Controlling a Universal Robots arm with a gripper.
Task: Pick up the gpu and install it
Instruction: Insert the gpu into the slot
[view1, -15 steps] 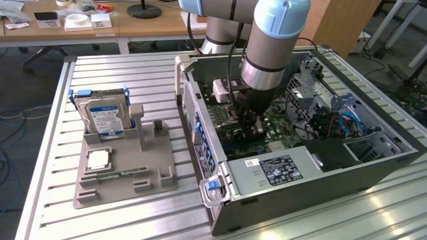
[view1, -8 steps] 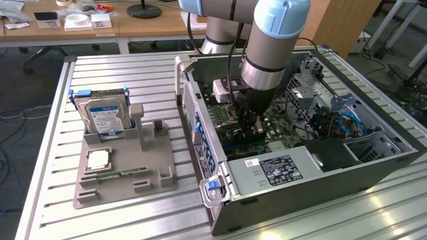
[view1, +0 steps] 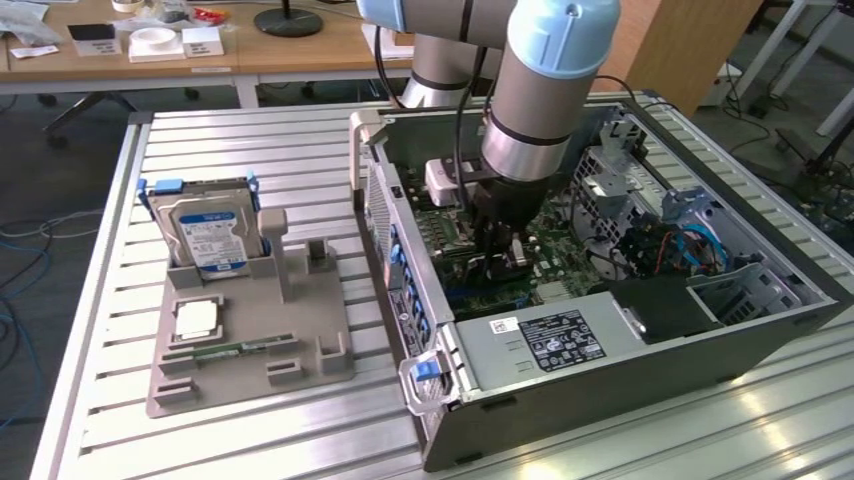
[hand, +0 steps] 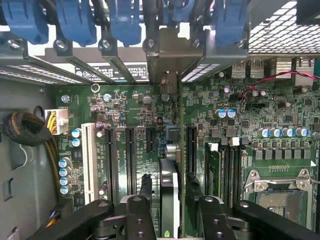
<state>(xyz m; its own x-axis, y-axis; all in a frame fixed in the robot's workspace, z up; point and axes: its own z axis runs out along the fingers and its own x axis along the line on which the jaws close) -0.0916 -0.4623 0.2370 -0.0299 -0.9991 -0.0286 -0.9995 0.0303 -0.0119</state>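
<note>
One card, the gpu (hand: 169, 195), stands on edge among the motherboard (hand: 125, 115) slots inside the computer case (view1: 747, 330), so carrying looks done and seating is nearly finished. Straddling it, the gripper (hand: 169, 212) has its fingers (hand: 137, 215) slightly parted, barely clear of the card. Outside the case, the gray holder (view1: 240, 350) carries a hard drive (view1: 207, 235).
</note>
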